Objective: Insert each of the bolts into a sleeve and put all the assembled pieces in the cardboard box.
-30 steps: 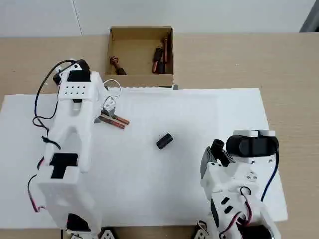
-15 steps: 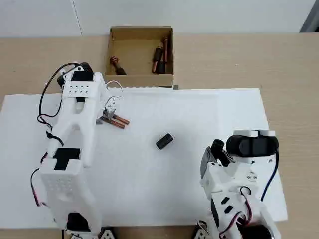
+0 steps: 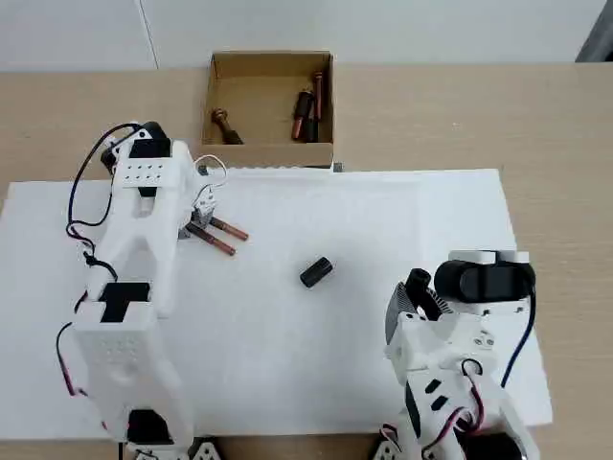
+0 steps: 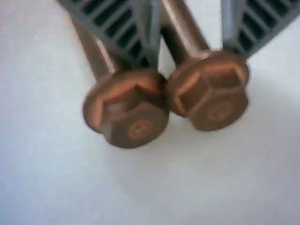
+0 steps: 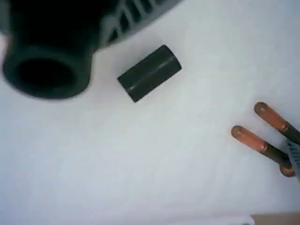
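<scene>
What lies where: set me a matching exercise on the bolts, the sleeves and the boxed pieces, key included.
Things:
1. loose sleeve
2. two bolts
3. assembled pieces
4. held sleeve

Places:
A. inside the cardboard box
B. in the right gripper
C. at the left gripper
D. alone in the middle of the white sheet

Pairs: 1-D, 2-C, 3-A, 4-B.

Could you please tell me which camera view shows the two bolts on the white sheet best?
The left wrist view: the bolts sit close up, flanged heads side by side. The high view shows their shanks small and slanted; the right wrist view shows their plain ends farther off.
</scene>
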Motion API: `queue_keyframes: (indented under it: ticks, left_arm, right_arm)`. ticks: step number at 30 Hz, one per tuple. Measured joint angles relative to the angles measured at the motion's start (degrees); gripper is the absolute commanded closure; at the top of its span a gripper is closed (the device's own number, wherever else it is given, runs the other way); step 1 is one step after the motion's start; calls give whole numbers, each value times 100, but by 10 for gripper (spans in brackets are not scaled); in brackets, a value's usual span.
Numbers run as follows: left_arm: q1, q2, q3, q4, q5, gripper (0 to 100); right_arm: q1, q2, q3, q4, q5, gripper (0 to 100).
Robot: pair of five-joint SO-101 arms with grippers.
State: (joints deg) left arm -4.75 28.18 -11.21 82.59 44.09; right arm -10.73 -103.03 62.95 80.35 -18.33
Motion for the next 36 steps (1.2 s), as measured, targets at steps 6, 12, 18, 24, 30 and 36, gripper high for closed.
queue_keyframes:
  ticks: [6, 12, 18, 24, 30, 36]
  left_arm:
    - [-9, 299, -26, -9, 0, 919]
    - [-9, 369, -141, -53, 0, 993]
    - [0, 255, -114, -44, -9, 995]
    - [237, -492, -88, 378, 0, 995]
    - [818, -1864, -88, 695, -246, 995]
    - [1292, -3121, 237, 695, -809, 995]
  right_arm:
    - [0, 0, 0, 0, 0, 995]
    - [0, 0, 0, 0, 0, 995]
    - [0, 0, 0, 0, 0, 995]
    - [0, 0, -202, 0, 9, 995]
    - [0, 0, -211, 0, 343, 995]
    - [0, 0, -211, 0, 826, 995]
